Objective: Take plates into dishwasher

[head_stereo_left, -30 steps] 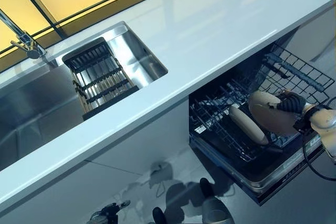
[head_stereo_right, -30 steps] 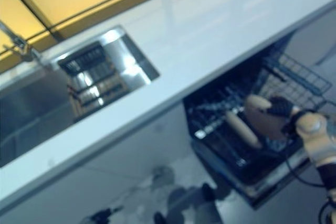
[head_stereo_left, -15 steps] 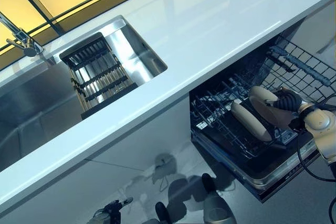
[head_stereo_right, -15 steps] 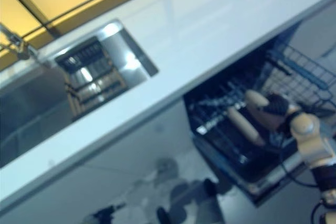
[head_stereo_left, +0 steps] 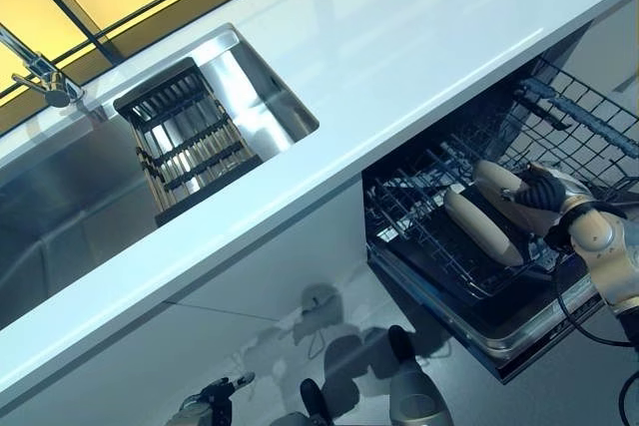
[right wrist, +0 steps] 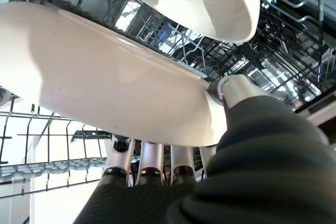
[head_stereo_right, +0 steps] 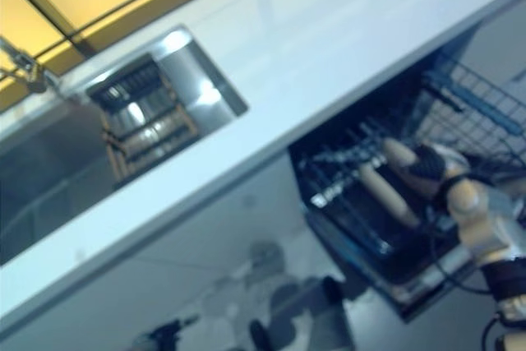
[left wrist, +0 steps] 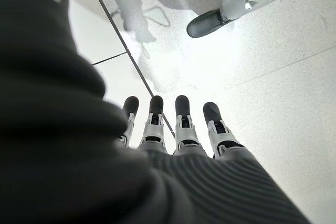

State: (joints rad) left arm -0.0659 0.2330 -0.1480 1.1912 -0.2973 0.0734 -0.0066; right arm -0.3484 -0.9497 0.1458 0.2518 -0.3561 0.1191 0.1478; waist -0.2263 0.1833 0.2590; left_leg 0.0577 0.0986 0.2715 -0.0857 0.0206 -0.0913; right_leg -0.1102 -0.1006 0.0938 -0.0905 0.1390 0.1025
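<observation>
Right hand (head_stereo_left: 542,190) grips a plate (right wrist: 105,93) beside the racked plate (head_stereo_left: 482,226); ideally it'd drop straight between the dishwasher rack (head_stereo_left: 429,246) tines before release.

- We see the right hand (right wrist: 157,166) holding a plate (right wrist: 105,87), whose edges run out of the wrist view.
- The fingertips sit hidden behind that plate.
- The sink (head_stereo_left: 60,216) is cut off at the left edge.
</observation>
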